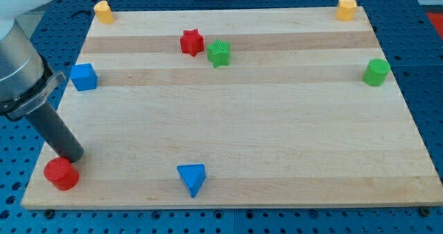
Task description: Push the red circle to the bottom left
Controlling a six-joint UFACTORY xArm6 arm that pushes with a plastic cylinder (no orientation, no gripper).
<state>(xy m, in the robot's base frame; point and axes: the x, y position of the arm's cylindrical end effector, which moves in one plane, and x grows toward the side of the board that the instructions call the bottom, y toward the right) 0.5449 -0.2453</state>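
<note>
The red circle (61,174) lies at the board's bottom left corner. My tip (71,155) is just above and right of it, touching or nearly touching its upper edge. The rod runs up to the view's left edge. A red star (192,42) lies at the top centre with a green star-like block (219,52) right beside it.
A blue cube (84,77) lies at the left edge. A blue triangle (192,178) lies at the bottom centre. A green cylinder (376,72) lies at the right edge. Yellow blocks sit at the top left corner (103,11) and top right corner (346,8).
</note>
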